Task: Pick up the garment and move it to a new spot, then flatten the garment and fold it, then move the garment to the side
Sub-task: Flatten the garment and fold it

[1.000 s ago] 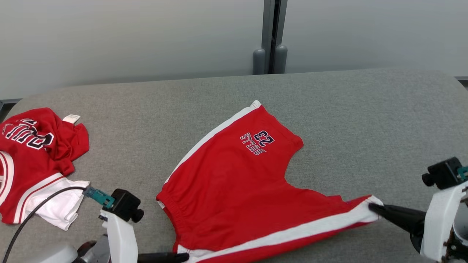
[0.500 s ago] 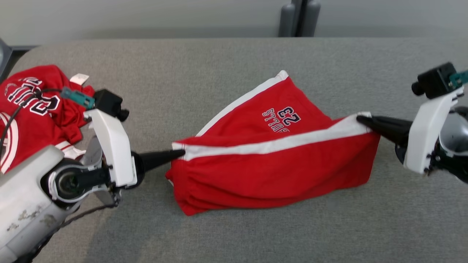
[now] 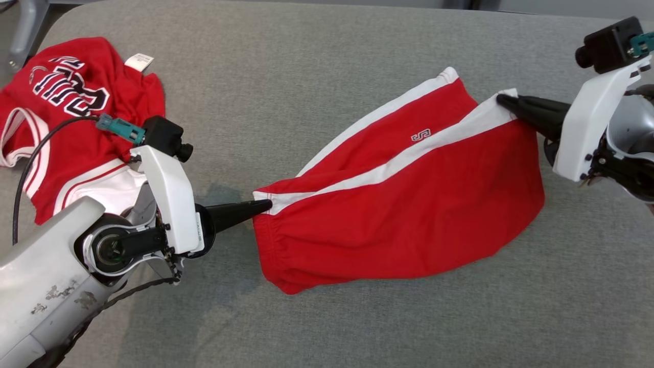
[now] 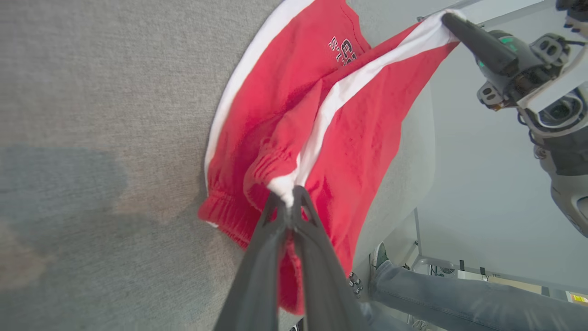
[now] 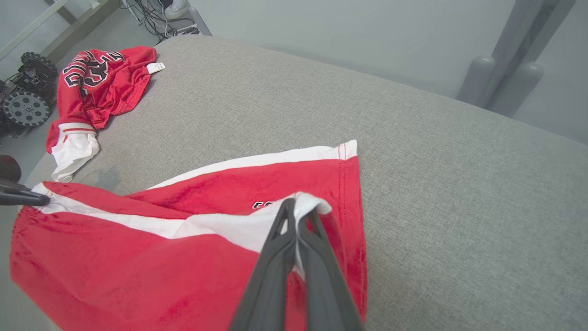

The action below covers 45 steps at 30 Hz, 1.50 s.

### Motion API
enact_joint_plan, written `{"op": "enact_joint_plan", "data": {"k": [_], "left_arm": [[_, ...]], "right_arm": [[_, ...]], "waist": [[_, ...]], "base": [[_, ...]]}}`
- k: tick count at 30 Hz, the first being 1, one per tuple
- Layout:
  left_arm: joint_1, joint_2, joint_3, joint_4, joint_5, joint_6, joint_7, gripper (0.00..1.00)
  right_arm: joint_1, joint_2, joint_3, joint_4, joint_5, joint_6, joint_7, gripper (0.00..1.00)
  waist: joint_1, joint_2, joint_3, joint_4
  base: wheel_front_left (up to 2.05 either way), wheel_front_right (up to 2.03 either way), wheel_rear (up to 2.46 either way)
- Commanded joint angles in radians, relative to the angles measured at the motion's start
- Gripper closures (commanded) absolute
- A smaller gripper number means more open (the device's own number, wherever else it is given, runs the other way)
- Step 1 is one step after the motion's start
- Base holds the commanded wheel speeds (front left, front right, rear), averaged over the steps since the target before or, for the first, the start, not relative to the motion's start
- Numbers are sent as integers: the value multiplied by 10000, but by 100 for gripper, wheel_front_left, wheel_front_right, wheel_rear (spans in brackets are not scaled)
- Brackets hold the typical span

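— Wide grey cloth-covered table (image 3: 327,61) with rounded corners, a pale wall and a pair of grey posts (image 5: 500,87) behind it. Where are the shorts?
— Middle to right of the table. The red shorts (image 3: 398,225) lie on a slant, and that slant is the long axis. The elastic waistband (image 3: 268,245) is toward the robot's left and nearer the robot. The leg hems point to its right and farther back.
— And the grippers?
— One at each end. The left gripper (image 3: 268,205) has its fingers pinched together on the waistband end of the white side stripe (image 3: 388,168). The right gripper (image 3: 503,99) is clamped on the hem end of the same stripe, which sags between the two tips.
— So the whole garment is in the air?
— No. The gripped edge is raised and red cloth hangs from it down to the table. The other leg lies flat behind, with its own white stripe along the far edge. A bit of dark lettering (image 3: 420,135) peeks out just above the sagging stripe.
— Anything close by?
— A crumpled red jersey (image 3: 76,117) with white trim sits at the table's left corner, beside the left arm and well apart from the shorts. A black cable (image 3: 30,163) from the wrist camera loops in front of it. Past the table edge, the left wrist view shows a person's leg in jeans (image 4: 459,299). There is also a small wheeled machine (image 5: 25,108) on the floor off the left corner.
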<state>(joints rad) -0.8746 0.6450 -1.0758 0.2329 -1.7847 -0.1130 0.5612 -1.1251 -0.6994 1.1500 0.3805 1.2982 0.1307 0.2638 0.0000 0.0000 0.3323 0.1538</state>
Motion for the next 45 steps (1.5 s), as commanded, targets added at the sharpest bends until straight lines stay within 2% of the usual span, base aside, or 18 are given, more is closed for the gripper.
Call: {"op": "enact_joint_plan", "data": {"k": [1,8,17,40,41,42,43,45], "left_arm": [[146,-3,95,-33,57,-73,-92,100],[302,-148,105,-22,219,-149,-239,100],[132,-392,360,12,417,-184,-534,100],[56,-750,716,-84,891,-188,-657,100],[48,-751,719,-70,950,-188,-676,64],[53,-744,716,-56,994,-188,-687,14],[78,-736,711,-46,1033,-188,-689,0],[153,-703,715,-21,1082,-188,-668,0]], "right_arm": [[-192,-51,68,221,69,3,-141,100],[-716,-135,314,1036,77,3,-534,100],[-1232,166,668,1875,33,3,-1174,100],[-1667,552,1229,2634,-32,3,-1829,98],[-1637,569,1239,2641,-15,3,-1839,71],[-1590,596,1247,2625,18,3,-1862,32],[-1537,621,1253,2625,70,3,-1862,0],[-1445,664,1258,2613,119,3,-1865,0]], "waist": [[0,0,94,221],[0,0,373,647],[0,0,789,985],[0,0,1453,1395],[0,0,1437,1382],[0,0,1412,1365],[0,0,1379,1345],[0,0,1289,1292]], "base": [[0,0,0],[0,0,0],[0,0,0],[0,0,0],[0,0,0],[0,0,0],[0,0,0],[0,0,0]]}}
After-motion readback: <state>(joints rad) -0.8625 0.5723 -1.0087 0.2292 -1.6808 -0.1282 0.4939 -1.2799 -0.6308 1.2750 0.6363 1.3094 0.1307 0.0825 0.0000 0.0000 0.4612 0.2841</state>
